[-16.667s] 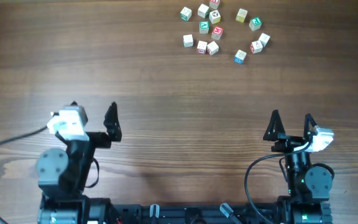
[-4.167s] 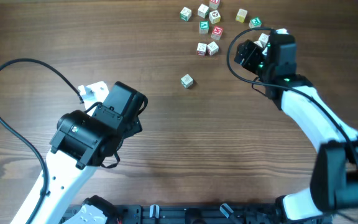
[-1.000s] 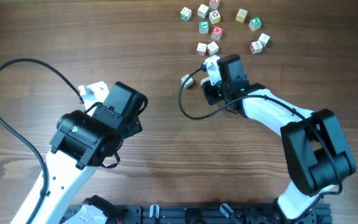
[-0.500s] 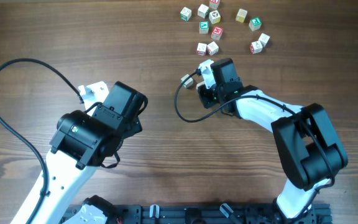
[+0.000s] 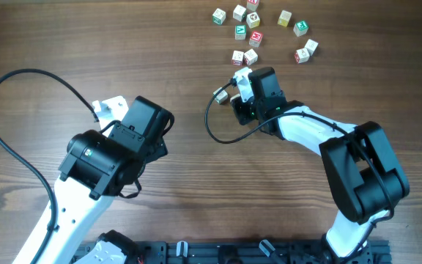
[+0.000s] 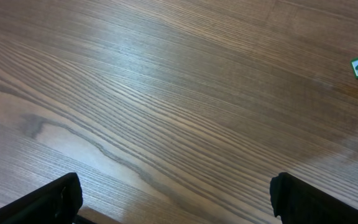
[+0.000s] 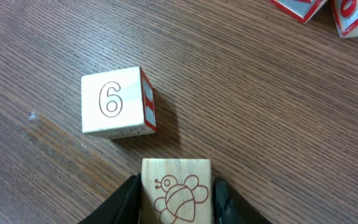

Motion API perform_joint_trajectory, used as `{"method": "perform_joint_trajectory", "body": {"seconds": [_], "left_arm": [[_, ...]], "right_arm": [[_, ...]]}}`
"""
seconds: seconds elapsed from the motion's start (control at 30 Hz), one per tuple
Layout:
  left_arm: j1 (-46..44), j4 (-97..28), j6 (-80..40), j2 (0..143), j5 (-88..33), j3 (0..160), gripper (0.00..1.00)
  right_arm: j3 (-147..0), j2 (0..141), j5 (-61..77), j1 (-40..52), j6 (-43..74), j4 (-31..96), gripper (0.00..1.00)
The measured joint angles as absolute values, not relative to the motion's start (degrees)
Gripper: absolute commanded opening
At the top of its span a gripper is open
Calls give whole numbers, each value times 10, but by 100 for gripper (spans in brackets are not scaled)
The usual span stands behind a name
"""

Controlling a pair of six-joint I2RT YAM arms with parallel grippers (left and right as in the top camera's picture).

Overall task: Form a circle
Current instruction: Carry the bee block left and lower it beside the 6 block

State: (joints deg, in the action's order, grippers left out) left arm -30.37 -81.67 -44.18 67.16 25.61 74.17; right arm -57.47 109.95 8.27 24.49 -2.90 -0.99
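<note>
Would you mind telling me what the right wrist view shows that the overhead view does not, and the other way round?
Only the right wrist view shows the cube faces: a 6 on the white cube and a bee on the bee cube, which sits between the right jaws, touching both.
Only the overhead view shows the left arm, the right arm and the whole cluster of cubes beyond them.
Both show the wooden table and, apparently, the white cube beside the right jaws.

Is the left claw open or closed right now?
Open: the left gripper has its fingers far apart, only bare table between them.
</note>
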Motion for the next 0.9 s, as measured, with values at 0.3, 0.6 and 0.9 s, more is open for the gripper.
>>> {"method": "perform_joint_trajectory", "body": {"seconds": [0.3,0.6,0.9], "left_arm": [[-304,-817,-442,672,256,742,100],[-304,-816,-442,672,256,742,100],[-304,-817,-442,672,256,742,100]], "right_arm": [[-575,1100,81,245,-3,-8,75],[-574,1024,79,245,93,148,35],[-567,972,98,245,359,224,11]]}}
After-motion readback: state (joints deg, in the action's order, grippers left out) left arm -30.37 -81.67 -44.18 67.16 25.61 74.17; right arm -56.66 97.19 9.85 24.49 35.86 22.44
